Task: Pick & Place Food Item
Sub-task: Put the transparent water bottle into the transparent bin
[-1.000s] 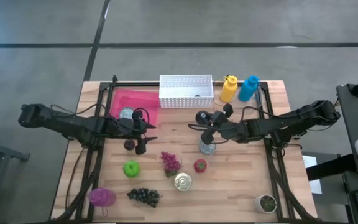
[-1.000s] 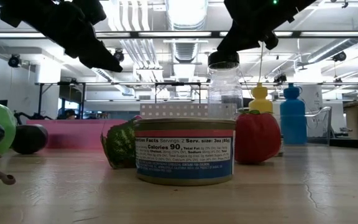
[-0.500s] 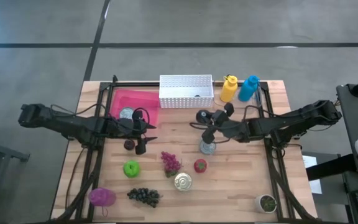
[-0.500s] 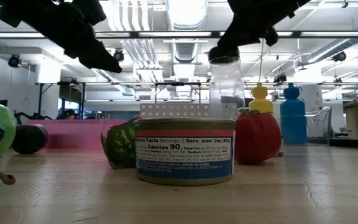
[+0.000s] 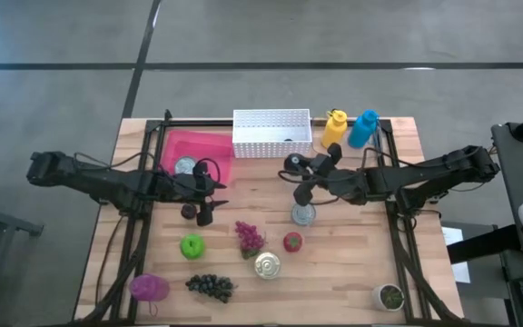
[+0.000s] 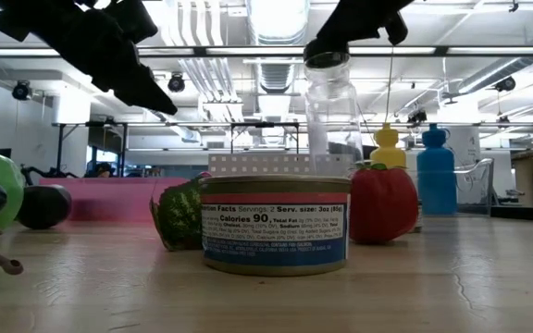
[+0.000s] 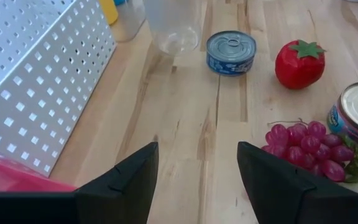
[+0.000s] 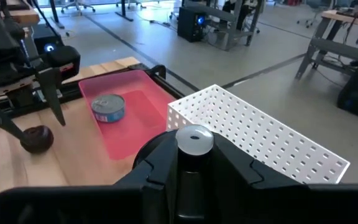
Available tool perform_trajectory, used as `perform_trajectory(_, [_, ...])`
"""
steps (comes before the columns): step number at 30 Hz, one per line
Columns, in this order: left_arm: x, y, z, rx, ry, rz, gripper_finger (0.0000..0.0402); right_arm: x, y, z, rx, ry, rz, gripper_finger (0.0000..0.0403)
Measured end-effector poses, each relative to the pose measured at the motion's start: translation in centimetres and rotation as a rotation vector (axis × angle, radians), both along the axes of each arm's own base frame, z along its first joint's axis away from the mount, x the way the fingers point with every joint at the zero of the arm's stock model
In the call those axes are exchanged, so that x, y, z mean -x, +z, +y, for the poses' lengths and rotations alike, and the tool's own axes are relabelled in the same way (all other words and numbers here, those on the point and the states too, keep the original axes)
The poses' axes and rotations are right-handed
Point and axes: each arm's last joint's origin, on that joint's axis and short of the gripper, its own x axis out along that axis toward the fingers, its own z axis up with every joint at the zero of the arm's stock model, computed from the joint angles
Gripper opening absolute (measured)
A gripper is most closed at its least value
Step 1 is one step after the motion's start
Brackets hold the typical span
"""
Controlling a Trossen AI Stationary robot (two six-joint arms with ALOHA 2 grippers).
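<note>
Right of centre in the high view, the right gripper point(image 5: 300, 178) is clamped on a clear jar point(image 6: 332, 116) by its lid, hanging above the table. The left gripper point(image 5: 209, 193), fingers apart and empty, waits left of centre. Carrying looks under way; next probably comes a move back down to the table at about the same spot.

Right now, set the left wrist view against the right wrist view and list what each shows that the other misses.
Only the left wrist view: the blue can, the strawberry and the red grapes.
Only the right wrist view: the can lying in the pink tray, the dark plum, and the right end effector shut on the jar at its lid.
Both: the white perforated basket, a part of the pink tray, the jar and the wooden table.
</note>
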Motion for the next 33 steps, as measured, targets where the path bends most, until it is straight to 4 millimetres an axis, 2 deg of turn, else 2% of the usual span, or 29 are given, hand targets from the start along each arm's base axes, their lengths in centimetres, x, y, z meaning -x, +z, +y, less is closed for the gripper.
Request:
perform_trajectory(12, [0.0, 0.0, -0.3, 0.027, 0.000, -0.001, 0.0224, 0.4, -2.9, -0.1, -0.031, -0.021, 0.021, 0.0072])
perform_trajectory(20, [0.0, -0.1, -0.4, 0.028, -0.001, -0.001, 0.0223, 1.3, -5.3, -0.4, -0.015, -0.145, 0.027, 0.0072])
perform_trajectory(26, [0.1, -0.1, -0.4, 0.027, 0.001, -0.001, 0.0225, 1.5, -5.5, -0.2, -0.028, -0.159, 0.004, 0.0072])
perform_trajectory(33, [0.1, -0.1, -0.4, 0.028, 0.001, -0.001, 0.0223, 2.2, -4.5, 0.6, 0.005, -0.146, -0.033, 0.0072])
